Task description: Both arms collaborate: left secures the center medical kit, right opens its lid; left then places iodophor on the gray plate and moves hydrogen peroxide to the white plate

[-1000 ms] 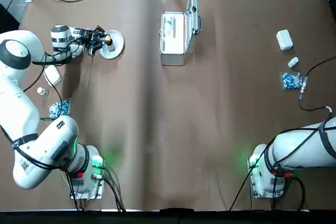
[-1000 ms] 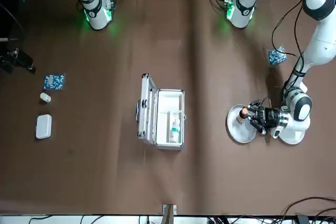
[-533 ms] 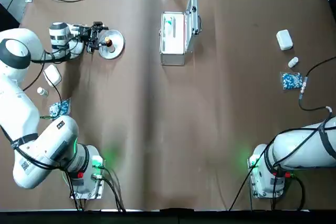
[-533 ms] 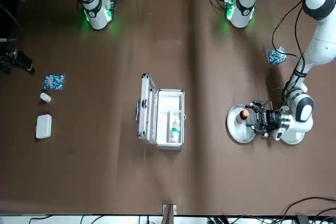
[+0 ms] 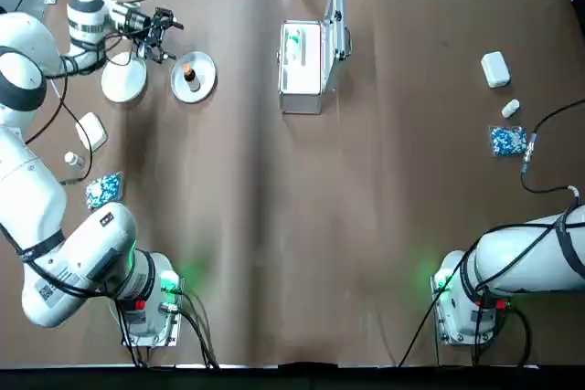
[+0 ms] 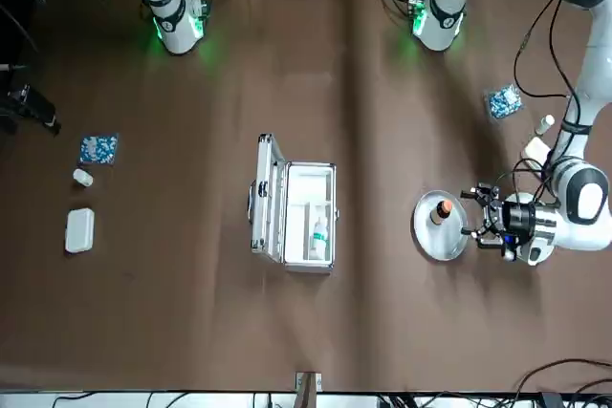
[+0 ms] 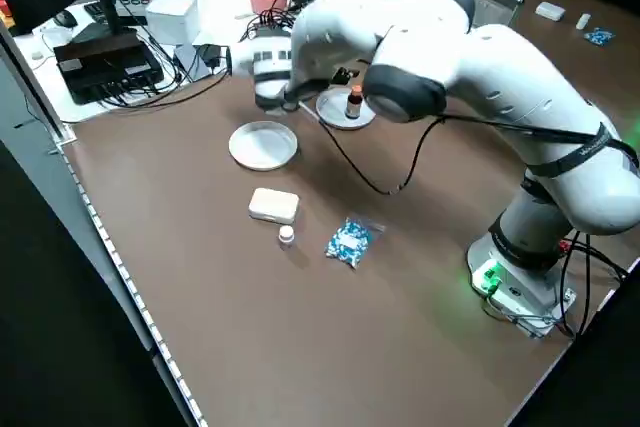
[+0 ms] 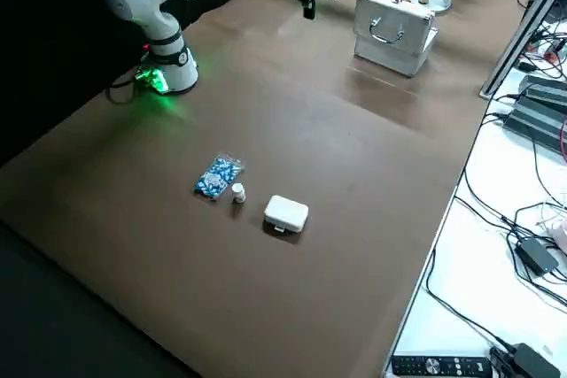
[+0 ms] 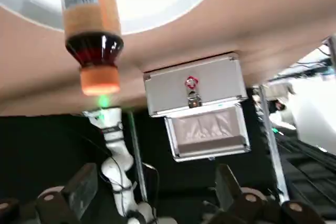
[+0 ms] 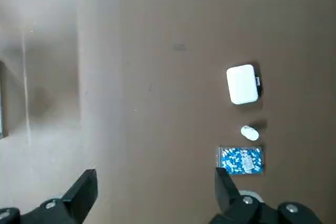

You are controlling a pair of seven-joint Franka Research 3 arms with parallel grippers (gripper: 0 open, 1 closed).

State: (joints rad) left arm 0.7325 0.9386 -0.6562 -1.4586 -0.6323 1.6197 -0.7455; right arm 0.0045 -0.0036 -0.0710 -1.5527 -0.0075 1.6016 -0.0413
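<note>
The silver medical kit (image 5: 302, 68) stands at the far centre with its lid (image 5: 339, 17) raised. A white bottle, the hydrogen peroxide (image 5: 293, 44), lies inside it. The brown iodophor bottle (image 5: 187, 71) stands upright on the gray plate (image 5: 203, 80), free of any grip. Beside it is the white plate (image 5: 123, 82), bare. My left gripper (image 5: 161, 30) hovers open just beyond both plates, a little away from the iodophor (image 9: 92, 30). My right gripper (image 10: 155, 195) is open and empty high over the table, out of the top view.
A white box (image 5: 90, 131), a small vial (image 5: 73, 160) and a blue pill pack (image 5: 102, 189) lie on the left side. A matching box (image 5: 494, 68), vial (image 5: 510, 109) and pack (image 5: 507, 140) lie at the right. Cables run along the far edge.
My left gripper let go of the iodophor on the gray plate, drew back and moved toward the far edge, uncovering the white plate. The right arm stayed still.
</note>
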